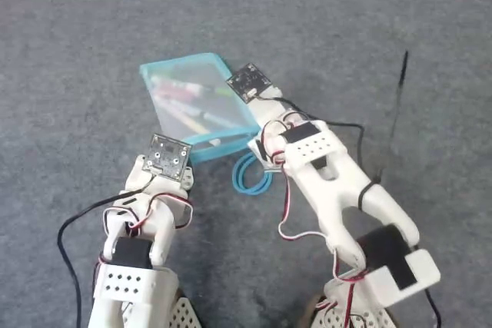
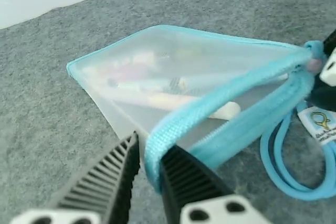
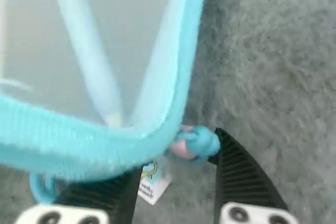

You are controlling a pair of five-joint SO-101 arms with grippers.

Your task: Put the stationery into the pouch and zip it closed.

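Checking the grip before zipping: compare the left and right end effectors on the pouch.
The left end effector pinches the zipper-band corner of the pouch, jaws nearly together; the right end effector stands half open around the zipper pull. The left grips fabric; the right only brackets the pull, one finger beside it. Both sit on the pouch's zipper edge.

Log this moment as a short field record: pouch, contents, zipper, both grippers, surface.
pouch: translucent with teal edging, lying on the grey table
contents: pens already inside the pouch
zipper: mouth open, not yet zipped; zipper pull at one end
left gripper: shut on the pouch's zipper edge at the corner opposite the pull
right gripper: jaws apart, zipper pull between them, close to one finger
strap loop: blue, lying on the table beside the pouch
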